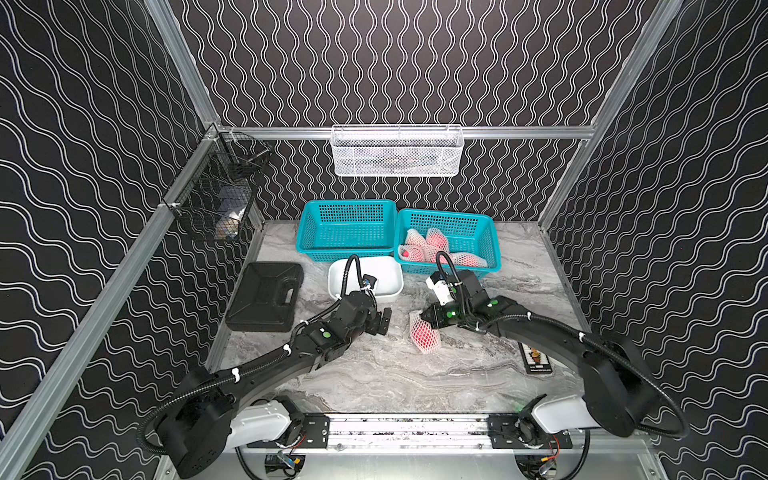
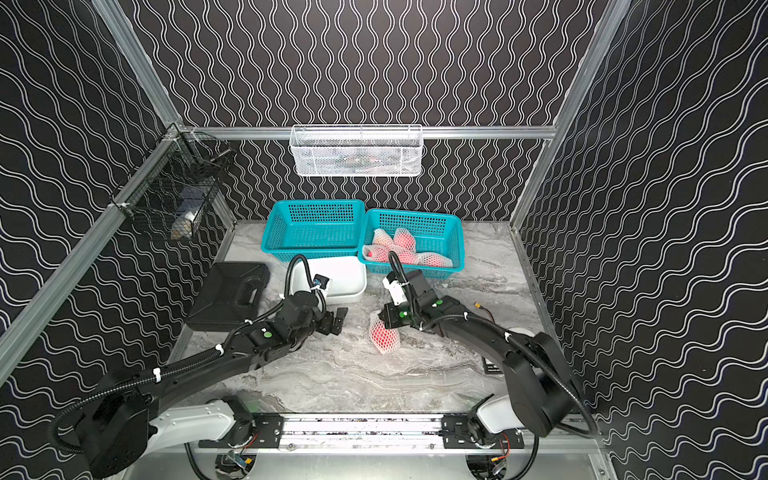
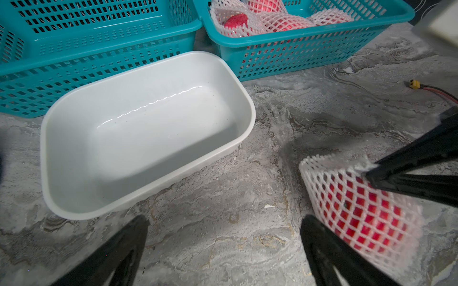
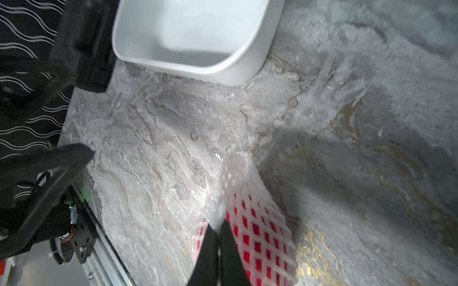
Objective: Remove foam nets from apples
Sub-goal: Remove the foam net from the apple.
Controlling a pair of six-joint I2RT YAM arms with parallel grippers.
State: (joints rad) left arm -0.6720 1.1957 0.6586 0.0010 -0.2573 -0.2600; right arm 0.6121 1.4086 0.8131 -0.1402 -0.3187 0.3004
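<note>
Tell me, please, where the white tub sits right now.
In both top views the white tub sits on the table, just in front of the empty teal basket, right of the black case.

No legible text, label, brand or number in any view.

Only candidate: black card, flat on marble tabletop, near right side, partly under right arm. Small coloured marks along its length and white print lines at its near end, too small and blurred to read. Same card is mostly hidden in a top view, with only a corner showing and its print unreadable.
</note>
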